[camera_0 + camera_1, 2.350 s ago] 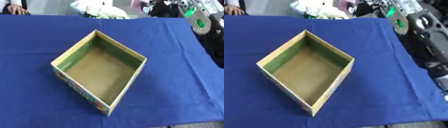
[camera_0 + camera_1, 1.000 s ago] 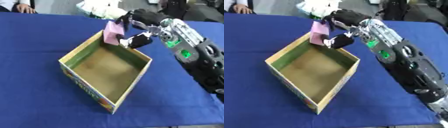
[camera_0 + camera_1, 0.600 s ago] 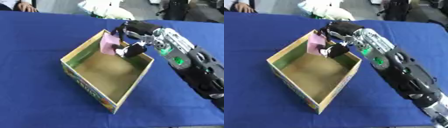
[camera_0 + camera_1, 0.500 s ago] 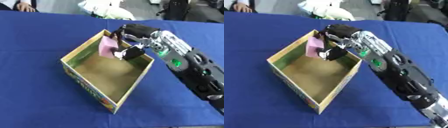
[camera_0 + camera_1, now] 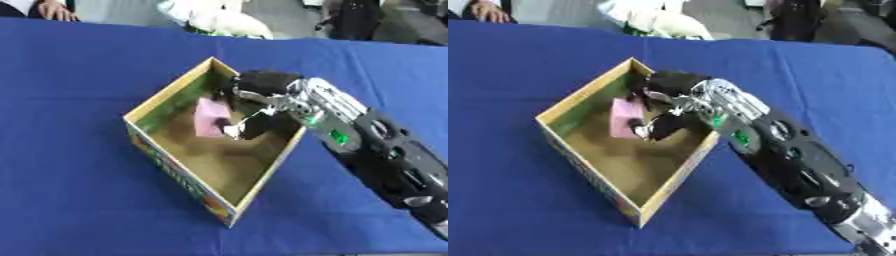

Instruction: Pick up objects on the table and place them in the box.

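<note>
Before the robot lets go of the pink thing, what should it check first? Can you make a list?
1. The pink block is inside the box walls: ok.
2. The right hand is curled round the pink block: ok.
3. The block is resting on the box floor: cannot tell, its lower end is near the floor.
4. The arm is clear of the box rim: cannot tell, it crosses right over the far right wall.
5. The box sits flat on the blue cloth: ok.
6. The left hand is out of the way: ok, it shows in neither view.
</note>
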`<move>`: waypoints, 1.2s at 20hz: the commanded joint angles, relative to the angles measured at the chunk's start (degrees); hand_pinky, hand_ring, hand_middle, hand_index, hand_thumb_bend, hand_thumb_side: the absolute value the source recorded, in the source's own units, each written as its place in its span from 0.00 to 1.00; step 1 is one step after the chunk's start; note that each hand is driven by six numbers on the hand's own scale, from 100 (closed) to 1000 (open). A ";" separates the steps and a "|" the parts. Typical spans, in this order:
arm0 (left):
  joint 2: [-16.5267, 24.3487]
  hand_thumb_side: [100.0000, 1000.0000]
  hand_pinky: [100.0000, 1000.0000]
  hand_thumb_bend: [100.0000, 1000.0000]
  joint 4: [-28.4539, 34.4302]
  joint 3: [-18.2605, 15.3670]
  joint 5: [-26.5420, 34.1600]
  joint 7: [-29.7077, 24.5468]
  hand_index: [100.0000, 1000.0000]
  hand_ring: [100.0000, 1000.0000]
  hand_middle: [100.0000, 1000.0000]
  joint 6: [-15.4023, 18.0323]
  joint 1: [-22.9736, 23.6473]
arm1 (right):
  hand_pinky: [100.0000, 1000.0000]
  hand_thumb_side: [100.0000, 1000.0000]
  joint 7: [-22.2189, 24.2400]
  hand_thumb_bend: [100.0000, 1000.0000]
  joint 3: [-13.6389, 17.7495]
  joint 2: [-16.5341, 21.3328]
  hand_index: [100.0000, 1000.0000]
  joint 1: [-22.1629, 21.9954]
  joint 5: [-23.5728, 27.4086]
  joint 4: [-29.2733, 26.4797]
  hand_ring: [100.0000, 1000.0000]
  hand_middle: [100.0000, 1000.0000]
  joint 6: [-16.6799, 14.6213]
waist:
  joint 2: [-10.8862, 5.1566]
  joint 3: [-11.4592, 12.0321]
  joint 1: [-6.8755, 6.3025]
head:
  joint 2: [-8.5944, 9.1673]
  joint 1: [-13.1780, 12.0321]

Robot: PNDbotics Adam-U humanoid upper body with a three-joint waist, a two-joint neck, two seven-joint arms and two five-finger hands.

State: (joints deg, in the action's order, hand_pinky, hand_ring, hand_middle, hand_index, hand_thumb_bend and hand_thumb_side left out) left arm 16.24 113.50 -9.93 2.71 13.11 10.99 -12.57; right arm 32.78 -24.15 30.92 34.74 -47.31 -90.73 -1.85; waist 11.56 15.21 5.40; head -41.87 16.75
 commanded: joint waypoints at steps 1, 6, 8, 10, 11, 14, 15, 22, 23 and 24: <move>0.91 0.81 0.87 0.00 1.10 0.02 -0.01 -0.21 0.64 0.85 1.00 0.07 -0.62 | 0.82 0.59 0.33 0.00 0.12 0.31 0.66 0.54 -1.41 1.05 0.74 0.51 -1.18 | -0.58 0.05 -0.41 | -0.45 0.78; 0.81 0.81 0.87 0.00 1.10 0.08 -0.10 -0.29 0.64 0.85 1.00 0.08 -0.61 | 0.89 0.58 1.76 0.00 -0.03 0.03 0.84 0.48 -3.06 2.09 0.87 0.72 -3.38 | -0.32 0.07 -0.57 | -0.44 1.07; 0.76 0.81 0.87 0.00 1.10 0.12 -0.15 -0.37 0.64 0.85 1.00 0.03 -0.54 | 0.95 0.57 2.52 0.00 0.34 -0.01 0.89 0.59 -4.44 1.91 0.93 0.78 -3.83 | -0.26 0.01 -0.62 | -0.52 0.96; 0.77 0.81 0.87 0.00 1.10 0.15 -0.20 -0.45 0.64 0.85 1.00 0.00 -0.51 | 1.00 0.56 3.16 0.06 0.89 0.20 0.93 0.87 -6.26 1.03 0.96 0.82 -3.93 | -0.26 -0.04 -0.67 | -0.53 0.84; 0.79 0.81 0.87 0.00 1.10 0.14 -0.21 -0.47 0.64 0.85 1.00 0.00 -0.51 | 1.00 0.56 3.48 0.08 1.10 0.47 0.93 1.06 -7.14 0.49 0.96 0.83 -4.05 | -0.29 -0.08 -0.70 | -0.50 0.76; 0.83 0.81 0.87 0.00 1.10 0.16 -0.19 -0.53 0.64 0.85 1.00 0.00 -0.52 | 1.00 0.54 4.54 0.11 1.56 1.00 0.94 1.16 -9.77 -0.84 0.96 0.83 -4.79 | -0.42 -0.21 -0.72 | -0.45 0.70; 0.83 0.81 0.87 0.00 1.10 0.18 -0.18 -0.56 0.64 0.85 1.00 0.00 -0.55 | 1.00 0.55 4.62 0.11 1.72 1.06 0.94 1.10 -10.63 -1.05 0.96 0.83 -4.99 | -0.48 -0.27 -0.73 | -0.39 0.69; 0.85 0.81 0.87 0.00 1.10 0.23 0.02 -0.77 0.65 0.85 1.00 -0.10 -0.56 | 1.00 0.57 3.32 0.09 2.85 1.99 0.94 1.15 -12.64 -2.95 0.95 0.82 -5.50 | -1.21 -0.64 -0.90 | -0.12 0.57; 0.86 0.81 0.87 0.00 1.10 0.23 0.05 -0.81 0.65 0.85 1.00 -0.12 -0.54 | 1.00 0.58 3.08 0.08 3.25 2.35 0.94 1.32 -12.34 -3.70 0.95 0.82 -5.32 | -1.35 -0.72 -0.97 | -0.05 0.53; 0.88 0.81 0.87 0.00 1.10 0.23 0.08 -0.84 0.65 0.85 1.00 -0.14 -0.51 | 1.00 0.59 2.82 0.07 3.68 2.76 0.94 1.49 -11.99 -4.58 0.95 0.81 -5.08 | -1.47 -0.80 -1.04 | 0.00 0.50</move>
State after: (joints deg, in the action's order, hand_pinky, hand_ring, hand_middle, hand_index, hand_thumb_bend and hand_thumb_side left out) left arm 16.21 113.50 -9.72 2.61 12.46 10.82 -12.56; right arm 36.03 -21.65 31.73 35.16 -59.48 -93.45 -7.04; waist 11.03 14.45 4.81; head -42.25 17.31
